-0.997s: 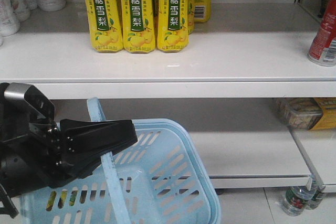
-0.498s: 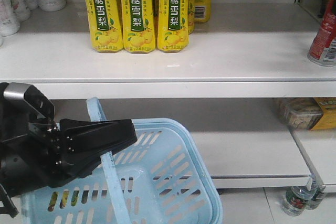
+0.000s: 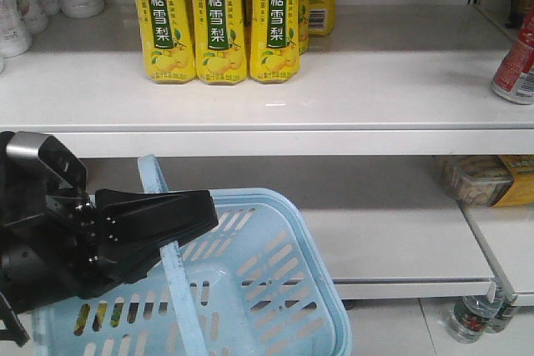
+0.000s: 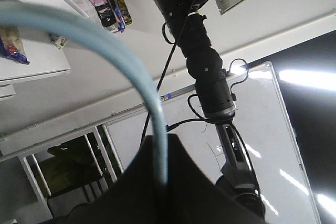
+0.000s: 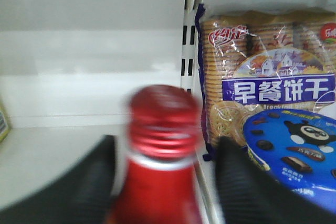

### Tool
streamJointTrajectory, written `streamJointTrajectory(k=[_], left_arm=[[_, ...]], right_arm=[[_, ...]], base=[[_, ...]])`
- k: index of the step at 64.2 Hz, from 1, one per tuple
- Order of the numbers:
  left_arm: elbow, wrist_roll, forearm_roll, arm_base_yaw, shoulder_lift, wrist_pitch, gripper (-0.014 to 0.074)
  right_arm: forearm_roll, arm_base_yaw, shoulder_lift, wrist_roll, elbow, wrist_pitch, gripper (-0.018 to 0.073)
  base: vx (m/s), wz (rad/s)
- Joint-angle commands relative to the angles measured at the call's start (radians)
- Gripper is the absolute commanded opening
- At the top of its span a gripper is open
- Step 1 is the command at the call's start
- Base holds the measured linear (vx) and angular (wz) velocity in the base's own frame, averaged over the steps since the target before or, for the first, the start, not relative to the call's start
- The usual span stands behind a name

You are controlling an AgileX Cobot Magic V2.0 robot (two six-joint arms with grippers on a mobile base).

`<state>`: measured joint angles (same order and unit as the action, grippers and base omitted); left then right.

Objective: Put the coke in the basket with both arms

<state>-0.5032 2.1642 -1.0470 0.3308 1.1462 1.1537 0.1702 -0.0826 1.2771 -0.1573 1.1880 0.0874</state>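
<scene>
Left gripper point(image 3: 185, 235) first: it's clamped tight on the handle point(image 3: 154, 179) of the basket point(image 3: 250, 194). The left wrist view shows that light blue handle point(image 4: 110, 56) arcing straight out of the closed jaws. Makes sense to me, since that arm's whole job looks to be holding the basket up, mouth open, so there's something to drop into. The basket sits low on the left, tipped a bit, and I can't see any coke in it. On the other side, the right gripper point(image 5: 165, 145) has its fingers point(image 5: 86, 187) on either side of the coke point(image 5: 160, 129), with the red cap poking up between them. The actual contact is below the frame and it's all blurry, so I can't tell if it's squeezing or just straddling. From the front, the coke point(image 3: 517, 60) is at the far right edge on the upper white table point(image 3: 375, 81), leaning over and well apart from the basket. My guess is this is the pick stage, with the drop not yet done. Biscuit packs point(image 5: 262, 77) sit just beside the bottle, so lifting it clear probably needs some care.
</scene>
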Motion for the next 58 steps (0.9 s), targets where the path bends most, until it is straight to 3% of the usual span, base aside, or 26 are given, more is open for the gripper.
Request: streamJointTrajectory(k=[1, 4, 15, 29, 38, 47, 58], left_arm=[[-0.025, -0.001, 0.076, 0.006, -0.020, 0.221, -0.0006], [-0.025, -0.001, 0.076, 0.006, -0.020, 0.221, -0.0006], [-0.025, -0.001, 0.076, 0.006, -0.020, 0.221, -0.0006], [-0.025, -0.001, 0.076, 0.006, -0.020, 0.221, -0.0006], [-0.025, -0.001, 0.076, 0.006, -0.020, 0.221, -0.0006], [-0.025, -0.001, 0.076, 0.006, -0.020, 0.221, -0.0006], [-0.025, -0.001, 0.076, 0.006, -0.020, 0.221, -0.0006]], right_arm=[[0.010, -0.005, -0.039, 0.014, 0.035, -0.053, 0.0071], [0.009, -0.003, -0.054, 0.015, 0.035, -0.018, -0.0017], [0.007, 0.071, -0.154, 0.117, 0.031, 0.164, -0.0010], [-0.094, 0.319, -0.315, 0.228, 0.031, 0.348, -0.0009], [-0.170, 0.480, -0.326, 0.243, 0.031, 0.436, -0.0009], [-0.242, 0.617, -0.297, 0.249, -0.017, 0.385, -0.0007], [-0.298, 0.704, -0.261, 0.208, -0.147, 0.257, -0.0006]], base=[[0.00, 0.00], [0.00, 0.00], [0.00, 0.00], [0.00, 0.00], [0.00, 0.00], [0.00, 0.00], [0.00, 0.00]])
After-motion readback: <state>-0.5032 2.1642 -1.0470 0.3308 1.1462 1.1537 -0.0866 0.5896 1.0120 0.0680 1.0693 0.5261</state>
